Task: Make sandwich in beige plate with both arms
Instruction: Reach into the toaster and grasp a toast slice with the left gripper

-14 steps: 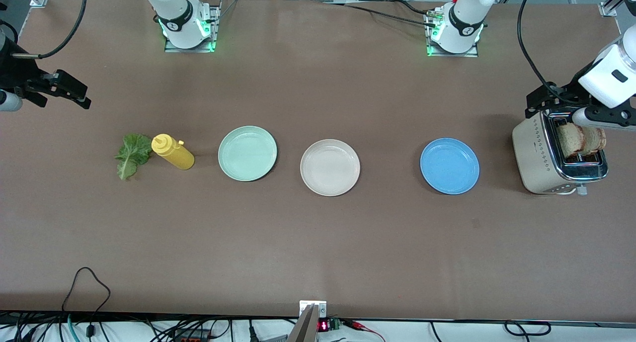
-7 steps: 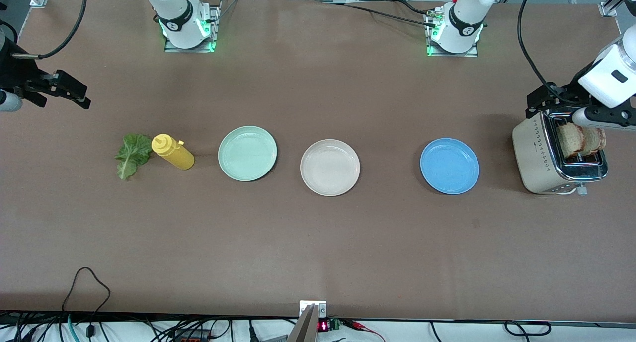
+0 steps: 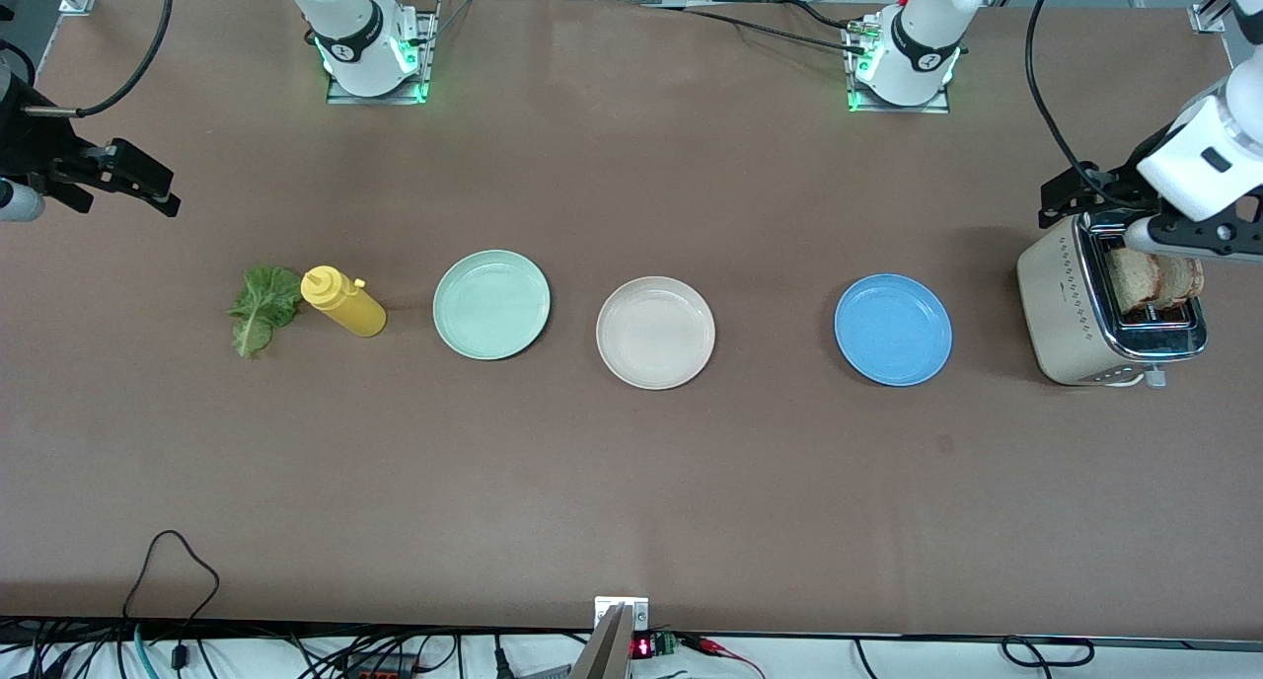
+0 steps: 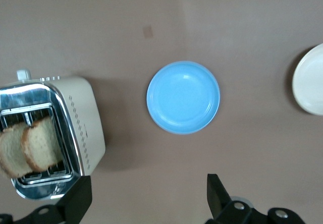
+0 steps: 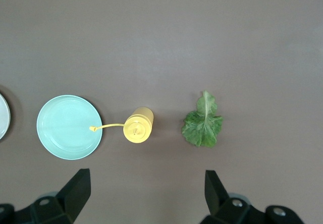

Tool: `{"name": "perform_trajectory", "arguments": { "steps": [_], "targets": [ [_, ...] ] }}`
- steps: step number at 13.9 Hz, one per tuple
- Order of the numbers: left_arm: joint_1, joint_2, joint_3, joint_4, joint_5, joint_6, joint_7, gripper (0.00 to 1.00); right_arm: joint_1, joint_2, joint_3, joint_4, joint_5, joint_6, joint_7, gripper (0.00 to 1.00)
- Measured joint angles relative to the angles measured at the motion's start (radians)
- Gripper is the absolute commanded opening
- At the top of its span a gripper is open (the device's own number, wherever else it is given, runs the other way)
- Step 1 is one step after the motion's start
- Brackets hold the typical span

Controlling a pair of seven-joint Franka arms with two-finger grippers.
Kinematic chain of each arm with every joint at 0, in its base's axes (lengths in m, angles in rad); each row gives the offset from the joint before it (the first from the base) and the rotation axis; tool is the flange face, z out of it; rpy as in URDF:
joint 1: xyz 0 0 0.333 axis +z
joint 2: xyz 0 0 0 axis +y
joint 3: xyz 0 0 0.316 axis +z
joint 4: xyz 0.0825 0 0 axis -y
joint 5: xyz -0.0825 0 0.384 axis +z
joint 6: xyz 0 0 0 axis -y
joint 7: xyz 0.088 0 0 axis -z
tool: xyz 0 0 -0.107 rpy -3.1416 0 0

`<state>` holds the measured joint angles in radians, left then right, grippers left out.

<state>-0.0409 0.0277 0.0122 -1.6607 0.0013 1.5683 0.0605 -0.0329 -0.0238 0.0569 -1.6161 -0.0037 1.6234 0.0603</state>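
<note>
The bench (image 3: 631, 482) carries a toaster (image 3: 1071, 309) at the left arm's end, with two bread slices (image 4: 30, 146) standing in its slots. The beige plate (image 3: 655, 332) lies bare between a blue plate (image 3: 893, 330) and a mint plate (image 3: 491, 304). The left hand (image 4: 149, 199) hovers beside the toaster, fingers spread wide, holding nothing. The right hand (image 5: 146, 193), equally wide and holding nothing, hangs over bare bench near the lettuce leaf (image 3: 261, 307) and mustard bottle (image 3: 343, 302).

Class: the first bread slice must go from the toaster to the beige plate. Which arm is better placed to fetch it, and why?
Left. Its open gripper hangs by the toaster holding both bread slices. The right gripper, also open, waits at the other end near the lettuce.
</note>
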Motion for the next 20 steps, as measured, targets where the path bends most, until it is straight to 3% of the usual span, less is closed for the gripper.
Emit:
{"name": "perform_trajectory", "arguments": {
  "steps": [6,14,20],
  "targets": [
    [0.01,0.051,0.003,0.004,0.003,-0.027,0.0,1.0,0.0,0.0,0.0,0.0,-0.001,0.0,0.0,1.0],
    [0.071,0.194,0.011,0.143,0.151,-0.025,0.085,1.0,0.0,0.001,0.001,0.0,-0.002,0.0,0.0,1.0],
    [0.297,0.211,0.016,0.15,0.156,0.035,0.395,1.0,0.0,0.001,0.001,0.0,-0.002,0.0,0.0,1.0]
  ]
}}
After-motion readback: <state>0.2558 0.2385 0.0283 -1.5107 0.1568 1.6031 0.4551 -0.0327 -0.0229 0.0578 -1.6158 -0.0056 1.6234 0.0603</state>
